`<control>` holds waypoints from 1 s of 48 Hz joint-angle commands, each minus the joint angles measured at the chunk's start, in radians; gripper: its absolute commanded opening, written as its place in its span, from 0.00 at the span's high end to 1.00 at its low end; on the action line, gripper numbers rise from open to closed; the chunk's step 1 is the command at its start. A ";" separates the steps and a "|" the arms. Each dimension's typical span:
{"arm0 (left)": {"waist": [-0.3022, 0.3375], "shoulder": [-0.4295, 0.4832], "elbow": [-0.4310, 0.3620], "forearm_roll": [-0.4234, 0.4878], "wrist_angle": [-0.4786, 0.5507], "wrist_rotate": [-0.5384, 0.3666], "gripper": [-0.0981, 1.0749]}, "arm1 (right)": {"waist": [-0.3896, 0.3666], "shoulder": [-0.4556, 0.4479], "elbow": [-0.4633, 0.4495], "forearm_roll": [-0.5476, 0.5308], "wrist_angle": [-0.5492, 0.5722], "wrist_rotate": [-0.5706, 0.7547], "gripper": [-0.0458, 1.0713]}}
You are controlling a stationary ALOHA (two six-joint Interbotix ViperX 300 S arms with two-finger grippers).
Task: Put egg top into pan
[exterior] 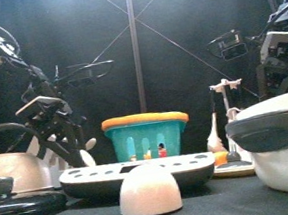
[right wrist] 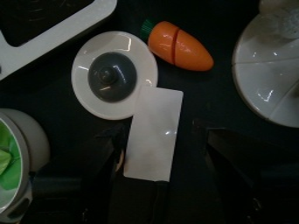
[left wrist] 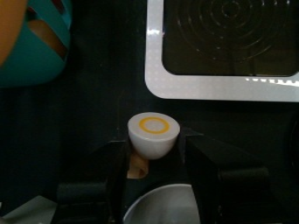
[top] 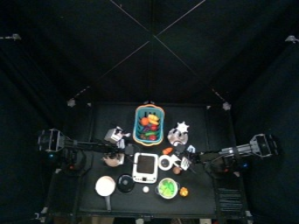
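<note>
The egg top [left wrist: 153,131] is a small white piece with a yellow ring on its face. My left gripper [left wrist: 156,150] is shut on it, one jaw on each side, near the white cooktop [left wrist: 222,83]. In the front view the left gripper [exterior: 66,149] hangs at the left beside the kettle [exterior: 13,170]. The pan [top: 105,185], round and pale inside with a thin handle, lies at the front left of the table, apart from the gripper. My right gripper [right wrist: 166,162] is open over a white flat rectangle [right wrist: 156,131].
A teal basket [top: 149,125] stands at the back middle. A white dome [exterior: 149,190] sits in front of the cooktop [top: 145,164]. A white bowl of green food [top: 170,186], a toy carrot [right wrist: 181,45] and a dark-centred white cup [right wrist: 114,74] lie near the right gripper.
</note>
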 commanded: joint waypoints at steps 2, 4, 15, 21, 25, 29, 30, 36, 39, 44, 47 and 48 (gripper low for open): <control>-0.006 -0.040 -0.009 0.003 0.000 0.000 0.35 | -0.005 -0.008 -0.023 -0.002 -0.005 -0.005 0.12; -0.008 -0.054 -0.009 0.002 0.003 0.002 0.35 | -0.005 -0.006 -0.023 -0.002 -0.005 -0.006 0.12; -0.095 -0.189 0.012 -0.002 0.132 0.000 0.35 | -0.005 -0.006 -0.031 -0.002 -0.005 -0.005 0.12; -0.198 -0.279 0.018 -0.043 0.236 -0.005 0.35 | -0.005 -0.006 -0.035 -0.002 -0.005 -0.006 0.12; -0.252 -0.330 0.020 -0.098 0.285 -0.005 0.35 | -0.006 -0.008 -0.040 -0.003 -0.005 -0.005 0.12; -0.296 -0.382 0.034 -0.160 0.328 -0.005 0.36 | -0.006 -0.006 -0.041 -0.006 -0.005 0.002 0.12; -0.305 -0.393 0.038 -0.176 0.337 -0.005 0.36 | -0.006 -0.006 -0.043 -0.006 -0.005 0.003 0.12; -0.348 -0.449 0.078 -0.285 0.387 -0.003 0.36 | -0.005 -0.005 -0.052 -0.002 -0.005 0.003 0.12; -0.362 -0.471 0.097 -0.348 0.397 -0.003 0.36 | -0.005 -0.003 -0.057 -0.002 -0.005 0.003 0.12; -0.390 -0.492 0.130 -0.474 0.399 0.000 0.36 | -0.005 0.002 -0.066 -0.003 -0.005 0.003 0.12; -0.400 -0.492 0.149 -0.522 0.396 0.003 0.36 | -0.006 0.009 -0.069 -0.006 -0.005 0.003 0.12; -0.403 -0.492 0.155 -0.535 0.396 0.002 0.36 | -0.006 0.011 -0.071 -0.006 -0.005 0.003 0.12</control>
